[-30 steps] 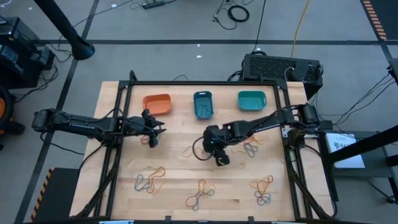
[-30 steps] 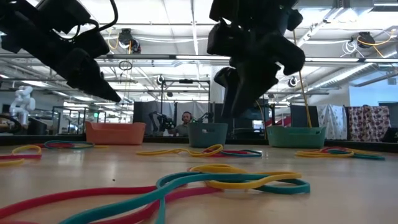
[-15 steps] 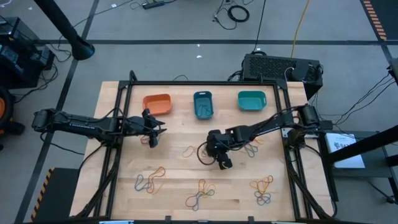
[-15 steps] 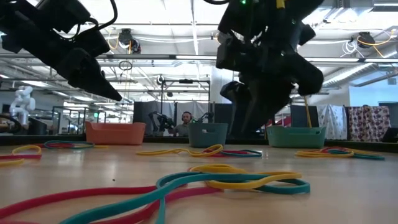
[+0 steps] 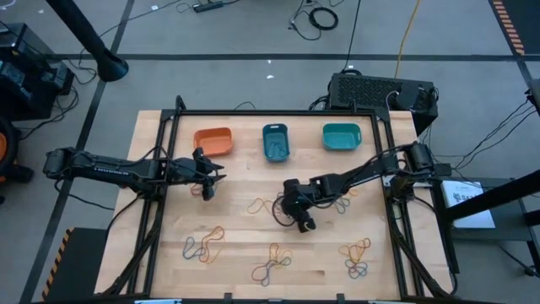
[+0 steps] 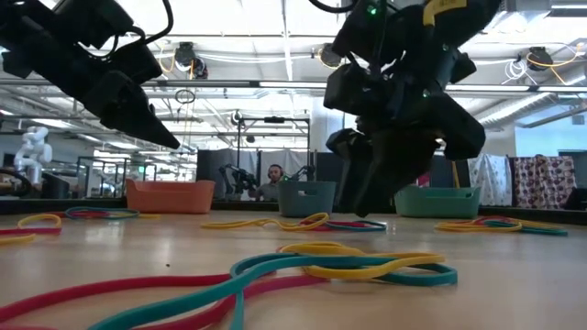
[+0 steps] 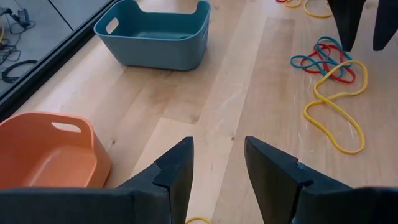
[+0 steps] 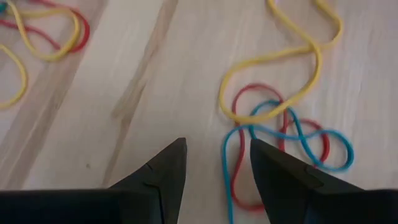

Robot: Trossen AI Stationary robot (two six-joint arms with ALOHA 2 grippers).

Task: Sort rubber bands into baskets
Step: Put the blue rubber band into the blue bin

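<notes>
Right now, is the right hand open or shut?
Open. The right hand shows blue and red strands between its fingers, holding nothing, over a tangle of rubber bands.

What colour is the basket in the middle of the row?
Blue; the middle basket shows best in the high view, between orange and teal ones.

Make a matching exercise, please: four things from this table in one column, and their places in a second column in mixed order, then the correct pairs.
Things:
1. orange basket
2. blue basket
3. teal basket
4. right hand

Places:
A. middle of the basket row
B. over the rubber bands at the table's centre, fingers open
C. basket row, end nearest the left hand
D. basket row, end on the right arm's side

Pairs: 1-C, 2-A, 3-D, 4-B
</notes>
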